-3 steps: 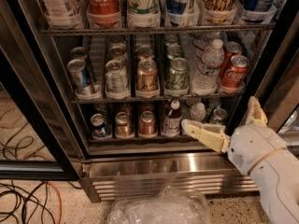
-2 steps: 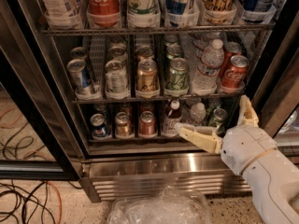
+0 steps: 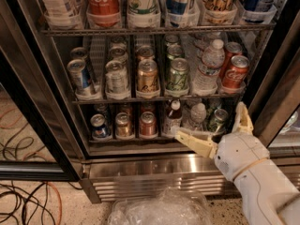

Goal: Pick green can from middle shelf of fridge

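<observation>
The green can (image 3: pixel 177 76) with a pale mottled label stands at the front of its lane on the middle shelf (image 3: pixel 140 99) of the fridge (image 3: pixel 154 170), right of a gold-tan can (image 3: pixel 147 77). Another green can (image 3: pixel 173 52) stands behind it. My gripper (image 3: pixel 213 125) is open, its cream fingers (image 3: pixel 194 142) spread wide, low at the right in front of the bottom shelf. It is below and right of the green can and holds nothing.
On the middle shelf also stand a water bottle (image 3: pixel 207 67), a red Coke can (image 3: pixel 235 72), a silver can (image 3: pixel 116 78) and a blue can (image 3: pixel 80 78). Cans fill the top rack. A crumpled plastic bag (image 3: pixel 161 209) and cables (image 3: pixel 23 200) lie on the floor.
My gripper has moved left and slightly down toward the fridge front. Its fingers stay spread. The cans have not moved.
</observation>
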`<state>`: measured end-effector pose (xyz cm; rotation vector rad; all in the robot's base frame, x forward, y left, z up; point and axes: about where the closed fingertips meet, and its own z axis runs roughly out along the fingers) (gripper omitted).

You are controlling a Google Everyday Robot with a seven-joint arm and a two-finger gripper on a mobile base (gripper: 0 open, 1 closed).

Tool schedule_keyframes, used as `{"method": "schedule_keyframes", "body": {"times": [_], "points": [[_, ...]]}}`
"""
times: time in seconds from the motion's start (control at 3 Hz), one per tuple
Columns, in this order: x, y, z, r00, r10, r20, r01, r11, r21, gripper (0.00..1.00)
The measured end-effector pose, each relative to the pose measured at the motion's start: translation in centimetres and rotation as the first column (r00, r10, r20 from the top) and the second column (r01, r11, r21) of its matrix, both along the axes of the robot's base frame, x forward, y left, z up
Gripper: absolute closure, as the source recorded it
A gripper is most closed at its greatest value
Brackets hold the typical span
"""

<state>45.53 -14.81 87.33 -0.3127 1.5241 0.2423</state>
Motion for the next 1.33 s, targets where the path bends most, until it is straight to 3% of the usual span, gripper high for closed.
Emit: {"method": "schedule_keyframes", "body": {"times": [0.33, 0.67, 1.33], "points": [[0.2, 2.5, -1.5, 1.0, 0.008, 0.004, -0.008, 0.999, 0.031, 0.0], [0.4, 5.4, -2.8, 0.9992, 0.015, 0.037, -0.014, 1.0, -0.027, 0.0], [1.1, 5.0, -2.8, 0.9989, -0.018, 0.044, 0.019, 1.0, -0.02, 0.0]]}}
